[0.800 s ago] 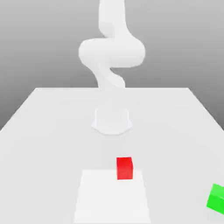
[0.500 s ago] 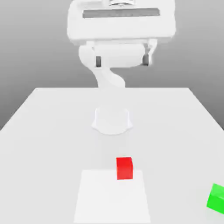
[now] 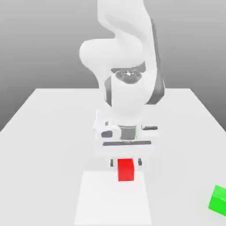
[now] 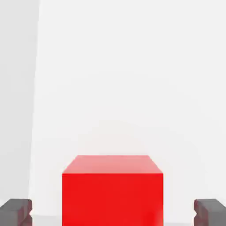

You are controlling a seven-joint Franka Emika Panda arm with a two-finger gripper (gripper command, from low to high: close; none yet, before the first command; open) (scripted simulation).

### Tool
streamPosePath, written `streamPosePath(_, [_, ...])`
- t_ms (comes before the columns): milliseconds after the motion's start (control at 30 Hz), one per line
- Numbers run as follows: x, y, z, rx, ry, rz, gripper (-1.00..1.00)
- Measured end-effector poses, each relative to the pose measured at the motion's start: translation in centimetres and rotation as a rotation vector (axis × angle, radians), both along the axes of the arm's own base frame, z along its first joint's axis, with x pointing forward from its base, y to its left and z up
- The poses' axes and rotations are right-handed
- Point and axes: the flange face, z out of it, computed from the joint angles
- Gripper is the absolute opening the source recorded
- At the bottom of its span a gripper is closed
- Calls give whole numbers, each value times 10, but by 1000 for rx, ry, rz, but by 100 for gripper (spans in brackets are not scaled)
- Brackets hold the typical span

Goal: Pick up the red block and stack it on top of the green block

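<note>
Exterior view, glossy red cube (image 3: pixel 126 170), white tabletop (image 3: pixel 53 128)

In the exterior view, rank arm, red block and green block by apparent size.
1. Arm, far the largest.
2. Red block.
3. Green block, though it is cut off at the frame edge, so its ranking against the red one is unsure.

Red block (image 4: pixel 112 190) between wide-spread fingertips (image 4: pixel 16 212), bare gap on either side, open table (image 3: pixel 53 132) all around, green block (image 3: pixel 218 199) well apart
</note>
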Motion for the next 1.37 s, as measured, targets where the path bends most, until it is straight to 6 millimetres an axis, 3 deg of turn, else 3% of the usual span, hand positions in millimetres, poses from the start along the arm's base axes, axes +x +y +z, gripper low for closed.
streamPosePath(233, [0,0,-1,0,0,1,-100])
streamPosePath(533, [5,5,61,-2,0,26,-100])
streamPosePath(633, [31,34,70,-9,-1,152,-100])
streamPosePath(833, [76,119,84,-15,-2,455,-100])
streamPosePath(1100, [107,244,99,-3,1,828,-100])
streamPosePath(1233, [109,264,55,0,1,879,-100])
streamPosePath(1267, [108,264,43,0,1,880,100])
streamPosePath(1367, [108,264,43,0,1,880,100])
